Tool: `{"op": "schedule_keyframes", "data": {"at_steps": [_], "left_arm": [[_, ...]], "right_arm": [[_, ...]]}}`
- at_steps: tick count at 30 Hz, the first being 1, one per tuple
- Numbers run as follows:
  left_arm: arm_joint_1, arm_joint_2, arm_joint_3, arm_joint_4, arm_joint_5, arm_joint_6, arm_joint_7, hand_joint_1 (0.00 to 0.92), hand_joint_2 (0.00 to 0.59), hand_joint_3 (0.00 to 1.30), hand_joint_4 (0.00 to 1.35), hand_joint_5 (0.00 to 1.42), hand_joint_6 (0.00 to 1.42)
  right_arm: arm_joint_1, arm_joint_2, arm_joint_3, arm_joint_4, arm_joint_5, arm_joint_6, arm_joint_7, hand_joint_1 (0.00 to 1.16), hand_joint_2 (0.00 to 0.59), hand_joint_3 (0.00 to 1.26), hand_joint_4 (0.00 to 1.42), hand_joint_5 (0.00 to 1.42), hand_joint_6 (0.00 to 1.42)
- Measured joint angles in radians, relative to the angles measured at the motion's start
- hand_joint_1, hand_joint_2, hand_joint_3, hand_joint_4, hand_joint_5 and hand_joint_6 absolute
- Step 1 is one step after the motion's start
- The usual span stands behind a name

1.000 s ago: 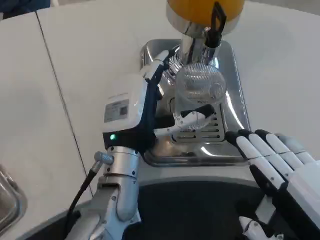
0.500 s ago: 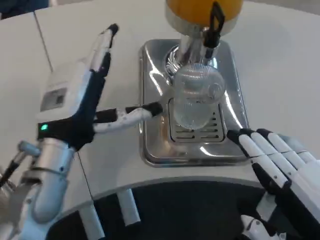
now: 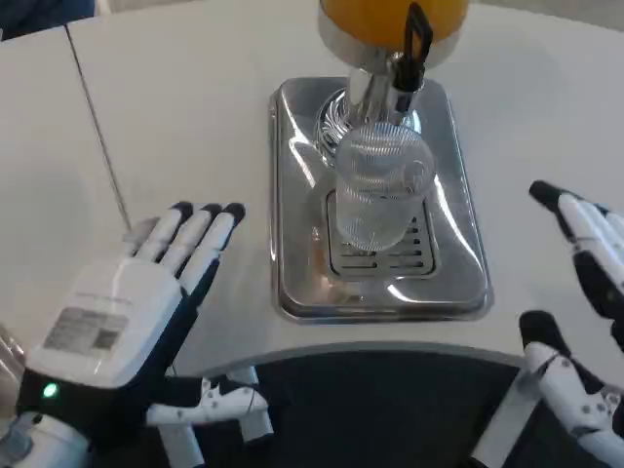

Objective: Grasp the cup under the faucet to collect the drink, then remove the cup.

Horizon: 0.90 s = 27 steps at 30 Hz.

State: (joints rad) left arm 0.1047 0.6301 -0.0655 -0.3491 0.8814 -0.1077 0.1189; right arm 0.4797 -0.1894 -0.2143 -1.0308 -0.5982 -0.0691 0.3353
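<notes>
A clear ribbed cup stands upright on the slotted grate of the steel drip tray, right under the black faucet of the orange drink dispenser. The cup looks empty. My left hand is held open at the lower left, palm down, fingers spread toward the tray, well apart from the cup. My right hand is open at the right edge, fingers apart, to the right of the tray and not touching it.
The white table has a dark seam running from the top left toward my left hand. The table's curved front edge passes just below the tray, with dark floor beyond it.
My left hand has let go of the cup, swung out to the left and come down to the lower left. My right hand has shifted right. The cup stayed in place.
</notes>
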Motion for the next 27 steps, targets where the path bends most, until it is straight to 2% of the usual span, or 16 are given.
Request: {"op": "schedule_keyframes", "data": {"at_steps": [7, 11, 18, 23, 27], "left_arm": [[0.057, -0.028, 0.016, -0.025, -0.001, 0.000, 0.000, 0.174, 0.048, 0.00, 0.00, 0.00, 0.08], [0.070, -0.048, 0.015, -0.038, -0.002, 0.000, -0.006, 0.168, 0.049, 0.00, 0.00, 0.02, 0.09], [0.095, -0.073, 0.003, -0.054, -0.001, -0.002, -0.023, 0.169, 0.058, 0.00, 0.00, 0.03, 0.09], [0.119, -0.082, -0.002, -0.057, 0.000, -0.002, -0.028, 0.168, 0.057, 0.00, 0.00, 0.03, 0.09], [0.122, -0.091, -0.005, -0.057, 0.001, -0.002, -0.036, 0.167, 0.053, 0.00, 0.00, 0.03, 0.09]], "right_arm": [[-0.136, 0.022, -0.017, -0.003, 0.080, 0.148, 0.026, 0.26, 0.586, 0.00, 0.00, 0.00, 0.01], [-0.217, 0.022, -0.019, -0.004, 0.091, 0.253, 0.041, 0.30, 0.586, 0.00, 0.00, 0.00, 0.00], [-0.399, 0.009, 0.015, 0.001, 0.083, 0.443, 0.043, 0.32, 0.586, 0.00, 0.00, 0.00, 0.00], [-0.489, -0.009, 0.045, 0.016, 0.085, 0.505, 0.043, 0.32, 0.586, 0.00, 0.00, 0.00, 0.00], [-0.544, -0.015, 0.072, 0.041, 0.097, 0.526, 0.042, 0.33, 0.586, 0.00, 0.00, 0.00, 0.00]]}}
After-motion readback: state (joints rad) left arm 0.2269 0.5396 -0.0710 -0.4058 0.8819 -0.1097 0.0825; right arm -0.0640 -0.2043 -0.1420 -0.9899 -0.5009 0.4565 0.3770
